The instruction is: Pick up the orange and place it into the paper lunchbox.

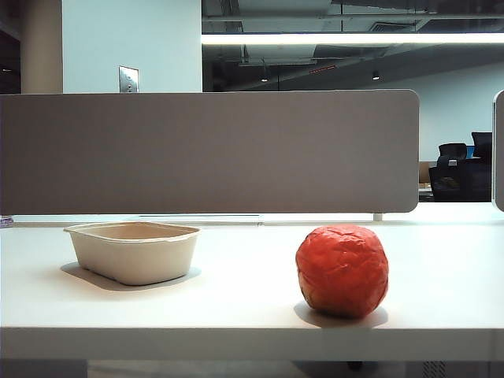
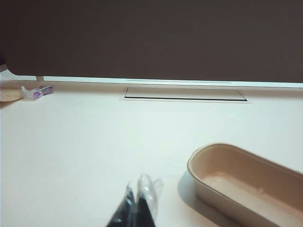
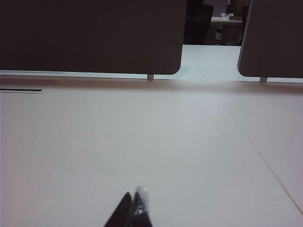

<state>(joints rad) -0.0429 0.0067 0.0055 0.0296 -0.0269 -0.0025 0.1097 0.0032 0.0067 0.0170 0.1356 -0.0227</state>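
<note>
Orange (image 1: pixel 342 270) resting on the white desk (image 1: pixel 236 303) toward the right of the exterior view, near the front edge, well apart from the paper lunchbox (image 1: pixel 134 250) on the left (empty, upright). Left hand (image 2: pixel 138 203) well above the desk, away from the lunchbox, tips pressed together, holding nothing. Right hand (image 3: pixel 134 205) over bare desk, likewise pinched closed and empty. Grey partition (image 1: pixel 209 150) behind.

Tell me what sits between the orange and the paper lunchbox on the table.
Nothing visible. In the exterior view only bare table lies between the orange and the paper lunchbox. Both grippers, left and right, are shut and away from both.
</note>
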